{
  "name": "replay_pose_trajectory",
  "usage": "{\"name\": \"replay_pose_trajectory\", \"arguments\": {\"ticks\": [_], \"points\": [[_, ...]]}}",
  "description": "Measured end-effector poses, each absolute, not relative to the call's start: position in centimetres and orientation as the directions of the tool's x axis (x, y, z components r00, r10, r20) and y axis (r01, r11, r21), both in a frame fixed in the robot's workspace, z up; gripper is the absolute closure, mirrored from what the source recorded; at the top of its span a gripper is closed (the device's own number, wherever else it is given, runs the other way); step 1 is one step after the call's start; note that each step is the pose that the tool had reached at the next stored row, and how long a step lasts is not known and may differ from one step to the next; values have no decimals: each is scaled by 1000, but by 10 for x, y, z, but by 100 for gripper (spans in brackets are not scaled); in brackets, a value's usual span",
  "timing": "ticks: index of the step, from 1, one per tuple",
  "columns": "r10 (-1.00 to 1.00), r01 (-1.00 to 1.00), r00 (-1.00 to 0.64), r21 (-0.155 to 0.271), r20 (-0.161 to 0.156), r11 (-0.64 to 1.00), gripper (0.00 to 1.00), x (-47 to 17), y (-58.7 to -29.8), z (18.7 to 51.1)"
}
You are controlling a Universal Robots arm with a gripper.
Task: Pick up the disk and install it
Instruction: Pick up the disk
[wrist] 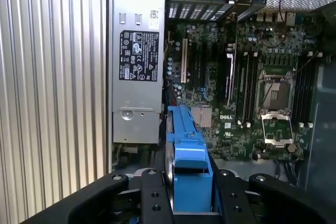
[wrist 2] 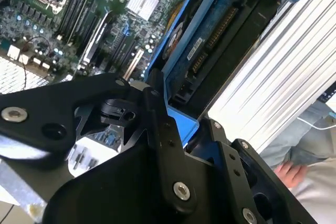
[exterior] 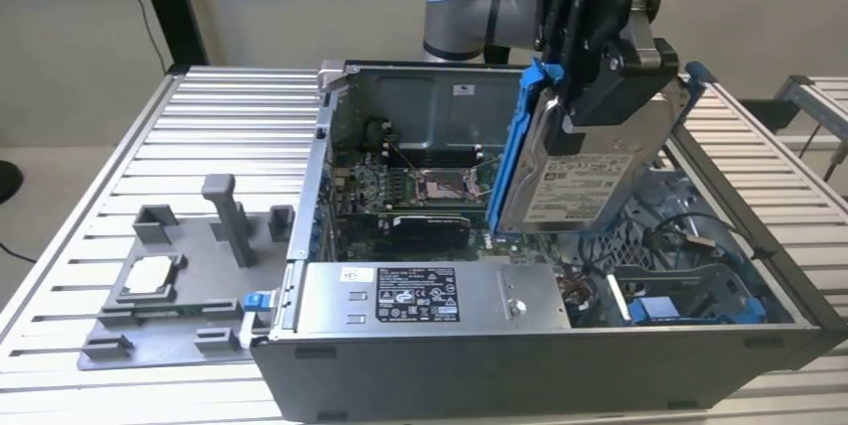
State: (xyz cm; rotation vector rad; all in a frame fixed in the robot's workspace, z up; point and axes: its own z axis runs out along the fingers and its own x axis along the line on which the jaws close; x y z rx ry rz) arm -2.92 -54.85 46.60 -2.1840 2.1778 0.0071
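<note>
1. Black metal fingers of the gripper (exterior: 599, 82) are closed onto the disk (exterior: 583, 177), one against each broad face near its upper end. In the first wrist view the gripper (wrist: 191, 195) pinches the bright blue carrier from both sides.
2. The disk hangs clear of the table, standing on edge and leaning. In the exterior view its silver face with the white label shows, with the blue carrier along its long sides.
3. In the second wrist view the disk (wrist 2: 210, 40) shows its connector end inside the blue frame, gripped between the fingers (wrist 2: 157, 124).
4. The disk's lower end is over the inside of the open computer case (exterior: 530, 365), above the motherboard (exterior: 397, 177) and just behind the power supply (exterior: 411, 296). I cannot tell whether it touches anything there.
5. In the first wrist view, the disk (wrist: 190, 156) lies between the power supply (wrist: 135, 61) and the empty processor socket (wrist: 275, 95).
6. The case lies on its side on the slatted aluminium table (exterior: 225, 137), toward the edge at the exterior view's right.
7. A grey fixture plate (exterior: 199, 341) sits by the table's edge at the exterior view's left, just beside the case, with a small silver chip (exterior: 149, 274) on it.
8. A person's hand (wrist 2: 291, 171) rests beyond the table's edge in the second wrist view.
</note>
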Motion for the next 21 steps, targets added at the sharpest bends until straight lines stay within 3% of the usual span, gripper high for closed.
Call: {"name": "replay_pose_trajectory", "arguments": {"ticks": [21], "points": [[-999, -999, 4, -37, -43, -2, 100, -12, -560, 463]]}}
